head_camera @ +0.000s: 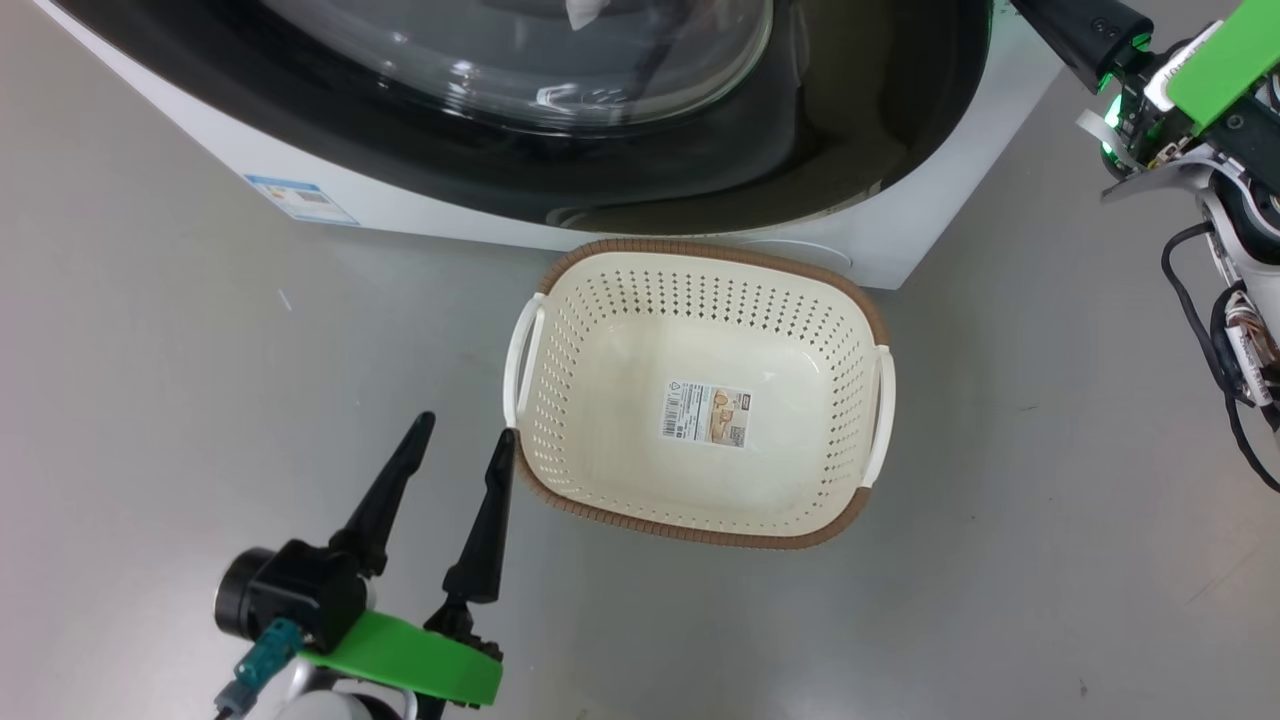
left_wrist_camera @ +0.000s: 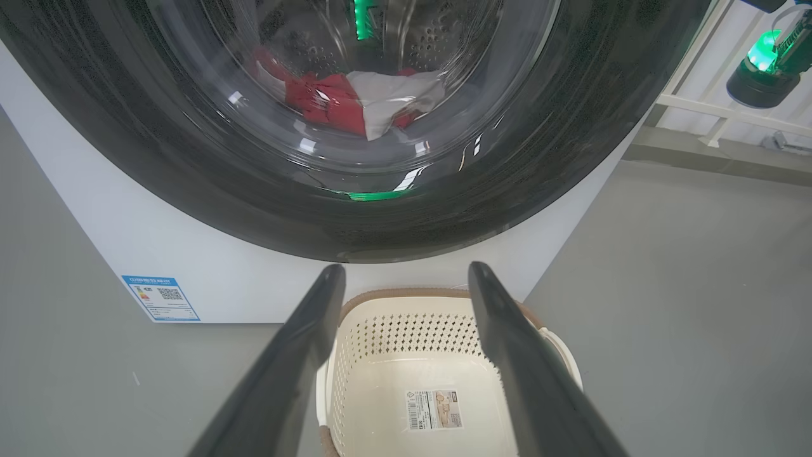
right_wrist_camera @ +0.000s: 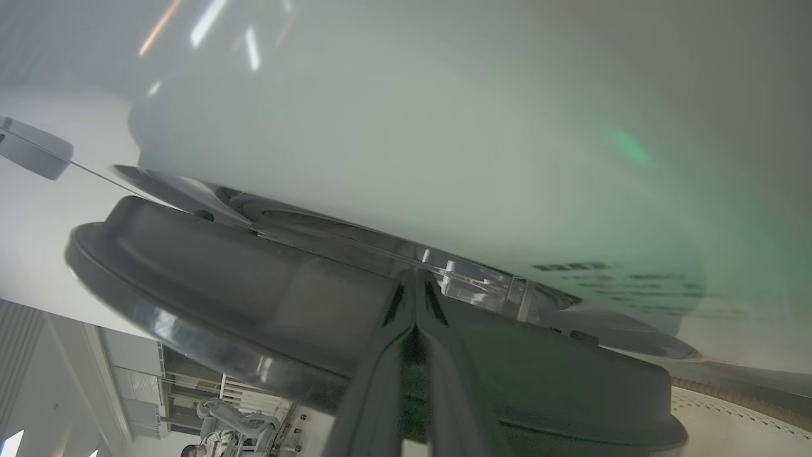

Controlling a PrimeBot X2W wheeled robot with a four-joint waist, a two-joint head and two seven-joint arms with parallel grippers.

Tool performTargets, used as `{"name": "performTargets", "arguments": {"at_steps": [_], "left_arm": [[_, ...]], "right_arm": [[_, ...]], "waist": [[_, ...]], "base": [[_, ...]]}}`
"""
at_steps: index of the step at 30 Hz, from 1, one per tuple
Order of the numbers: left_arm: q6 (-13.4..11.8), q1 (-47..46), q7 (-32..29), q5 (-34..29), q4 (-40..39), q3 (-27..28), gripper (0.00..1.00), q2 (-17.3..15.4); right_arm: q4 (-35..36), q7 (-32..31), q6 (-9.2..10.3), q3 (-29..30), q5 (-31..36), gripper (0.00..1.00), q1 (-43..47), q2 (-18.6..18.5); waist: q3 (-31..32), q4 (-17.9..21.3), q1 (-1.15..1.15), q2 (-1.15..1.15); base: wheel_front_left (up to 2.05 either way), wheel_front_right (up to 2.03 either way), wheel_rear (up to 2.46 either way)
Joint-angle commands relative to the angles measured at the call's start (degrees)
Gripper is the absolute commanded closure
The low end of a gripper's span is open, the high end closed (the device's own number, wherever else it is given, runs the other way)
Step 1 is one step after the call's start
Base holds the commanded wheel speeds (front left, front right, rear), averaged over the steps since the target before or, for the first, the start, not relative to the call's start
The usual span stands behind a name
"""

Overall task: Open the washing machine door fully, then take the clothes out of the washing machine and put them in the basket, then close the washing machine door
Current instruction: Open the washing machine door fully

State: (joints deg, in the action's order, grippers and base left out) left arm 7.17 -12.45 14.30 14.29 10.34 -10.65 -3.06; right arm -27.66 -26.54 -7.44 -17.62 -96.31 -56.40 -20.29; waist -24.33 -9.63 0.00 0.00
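Right gripper (right_wrist_camera: 415, 282): fingers pressed together, holding nothing, tips at the washing machine door (right_wrist_camera: 222, 298) edge, frame centre. Left gripper (head_camera: 467, 425): spread wide, holding nothing, lower left, just beside the basket (head_camera: 700, 250). The clothes (left_wrist_camera: 330, 101) lie behind the glass inside the washing machine (head_camera: 420, 210).

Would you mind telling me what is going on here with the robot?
The robot is working on the washing machine door. Its right gripper, shut, has its tips at the door's rim, next to the white front of the washing machine. The left gripper hangs open beside the basket, which is empty. The red and white clothes lie inside, behind the glass.
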Motion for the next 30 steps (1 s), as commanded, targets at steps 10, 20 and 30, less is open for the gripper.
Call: {"name": "performTargets", "arguments": {"at_steps": [10,20,30], "left_arm": [[0.32,-1.51,0.70,0.68,-0.62,1.30,0.00,-0.60],[0.32,0.16,0.70,0.45,-0.22,1.51,0.00,-0.36],[0.32,2.69,0.70,0.11,-0.05,2.05,0.00,-0.18]], "right_arm": [[-0.22,-4.08,-0.05,-1.58,-0.91,1.00,-0.70,1.66],[1.74,-7.09,-0.05,-3.20,-0.72,1.00,4.41,2.81],[6.62,-9.72,-0.05,-4.74,-0.50,1.00,11.62,4.32]], "waist": [[0.46,-0.37,0.00,0.00],[4.09,-0.13,0.00,0.00],[7.95,-0.16,0.00,0.00]], "base": [[0.00,0.00,0.00],[0.00,0.00,0.00],[0.00,0.00,0.00]]}}
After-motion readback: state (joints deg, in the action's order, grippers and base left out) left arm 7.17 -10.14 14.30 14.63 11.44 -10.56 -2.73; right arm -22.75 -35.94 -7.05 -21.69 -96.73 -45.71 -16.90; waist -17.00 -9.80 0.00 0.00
